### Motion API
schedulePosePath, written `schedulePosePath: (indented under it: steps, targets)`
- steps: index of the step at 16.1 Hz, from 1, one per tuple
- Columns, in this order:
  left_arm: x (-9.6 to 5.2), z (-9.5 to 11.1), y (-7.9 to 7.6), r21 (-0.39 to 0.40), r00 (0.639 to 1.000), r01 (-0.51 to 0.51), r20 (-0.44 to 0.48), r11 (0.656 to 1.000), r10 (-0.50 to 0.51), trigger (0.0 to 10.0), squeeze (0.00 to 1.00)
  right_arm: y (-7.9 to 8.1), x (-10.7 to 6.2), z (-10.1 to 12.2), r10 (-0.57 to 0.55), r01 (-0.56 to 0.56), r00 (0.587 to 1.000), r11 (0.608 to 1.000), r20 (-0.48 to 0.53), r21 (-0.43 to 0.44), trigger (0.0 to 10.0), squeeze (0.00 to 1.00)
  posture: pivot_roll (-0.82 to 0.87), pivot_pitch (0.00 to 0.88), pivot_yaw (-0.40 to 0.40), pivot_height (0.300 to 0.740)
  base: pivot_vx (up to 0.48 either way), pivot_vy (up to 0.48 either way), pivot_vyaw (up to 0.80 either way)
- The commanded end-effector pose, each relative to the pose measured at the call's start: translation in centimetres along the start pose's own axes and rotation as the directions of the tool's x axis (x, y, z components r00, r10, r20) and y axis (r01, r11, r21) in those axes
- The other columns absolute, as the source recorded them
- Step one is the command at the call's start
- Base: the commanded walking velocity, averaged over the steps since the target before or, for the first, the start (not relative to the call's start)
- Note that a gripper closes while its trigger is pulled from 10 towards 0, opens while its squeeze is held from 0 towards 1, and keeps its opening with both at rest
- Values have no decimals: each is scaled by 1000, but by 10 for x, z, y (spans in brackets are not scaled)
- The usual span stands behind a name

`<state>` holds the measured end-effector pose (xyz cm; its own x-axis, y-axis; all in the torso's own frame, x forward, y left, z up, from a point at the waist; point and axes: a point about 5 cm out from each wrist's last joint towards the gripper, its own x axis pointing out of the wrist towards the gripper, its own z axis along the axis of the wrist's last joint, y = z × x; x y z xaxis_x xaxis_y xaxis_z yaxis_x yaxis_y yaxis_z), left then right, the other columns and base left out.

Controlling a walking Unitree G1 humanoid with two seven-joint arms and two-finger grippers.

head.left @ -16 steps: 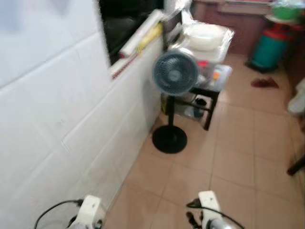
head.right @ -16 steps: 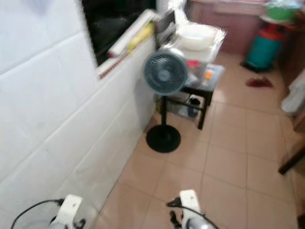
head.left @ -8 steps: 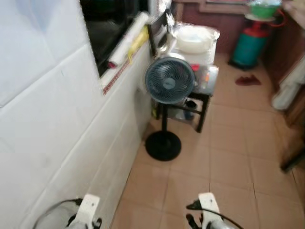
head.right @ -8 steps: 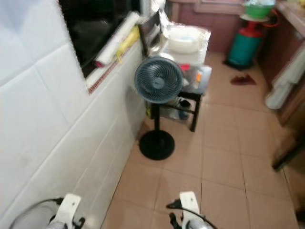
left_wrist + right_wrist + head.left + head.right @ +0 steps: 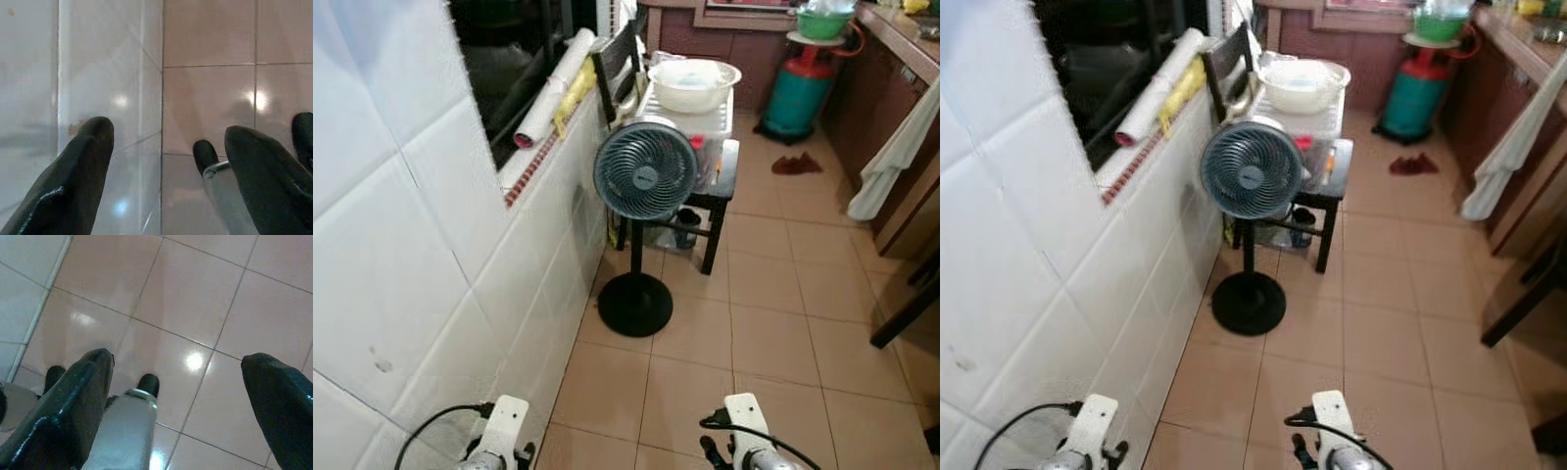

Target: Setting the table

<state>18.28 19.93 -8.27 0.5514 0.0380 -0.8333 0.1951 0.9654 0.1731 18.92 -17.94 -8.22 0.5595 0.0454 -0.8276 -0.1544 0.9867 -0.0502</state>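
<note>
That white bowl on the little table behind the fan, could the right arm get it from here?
Probably not. The white bowl sits far down the hallway past the fan, while the right gripper hangs open over floor tiles.

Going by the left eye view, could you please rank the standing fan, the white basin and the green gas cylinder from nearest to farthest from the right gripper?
The right gripper hangs low over the floor tiles, fingers apart.
1. Standing fan: ahead, slightly to the left, by the white tiled wall.
2. White basin: behind the fan, on top of the small black table.
3. Green gas cylinder: farthest, ahead to the right, at the far end of the floor.
</note>
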Motion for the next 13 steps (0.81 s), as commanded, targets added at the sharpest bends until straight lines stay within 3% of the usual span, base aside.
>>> schedulePosePath:
  steps: [1, 4, 13]
  targets:
    - [0, 2, -3, -7, 1000, 11, 2, 1000, -11, 10000, 0, -5, -1, -1, -15, 15, 1000, 1000, -5, -6, 10000, 0, -65, 0, 11, 740, 0, -480, 0]
    - [0, 1, -3, -1, 1000, 11, -1, 1000, -11, 10000, 0, -4, -1, -1, -15, 15, 1000, 1000, -7, -9, 10000, 0, -65, 0, 13, 740, 0, -450, 0]
    - [0, -1, -3, -21, 1000, -4, -12, 1000, 4, 10000, 0, -5, -1, -2, -15, 15, 1000, 1000, -8, -13, 10000, 0, -61, 0, 8, 740, 0, 0, 0]
